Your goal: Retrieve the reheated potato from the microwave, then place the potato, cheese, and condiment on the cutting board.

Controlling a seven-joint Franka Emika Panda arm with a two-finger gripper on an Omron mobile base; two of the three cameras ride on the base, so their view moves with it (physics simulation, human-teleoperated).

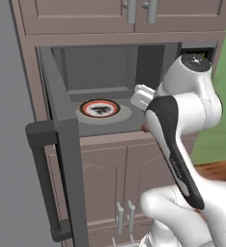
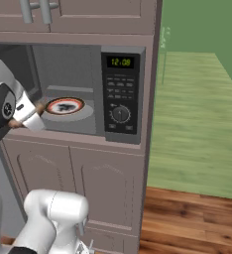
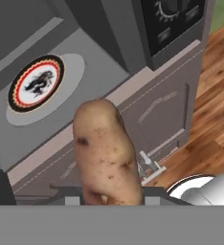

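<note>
Claw [image 3: 111, 201] closing around potato [image 3: 106, 153] in hand view, potato sticking up from fingers; plate [image 3: 36, 83] lying beyond inside microwave [image 3: 85, 52]. Left base view: claw sitting outside microwave [image 1: 110, 77] mouth. Potato probably firm, light, rounded; gripping middle seems safest.

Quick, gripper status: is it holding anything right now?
Gripper: shut on the potato, outside the open microwave.

The gripper [image 3: 109, 198] is clamped on the potato [image 3: 106, 153], arm bent.
</note>
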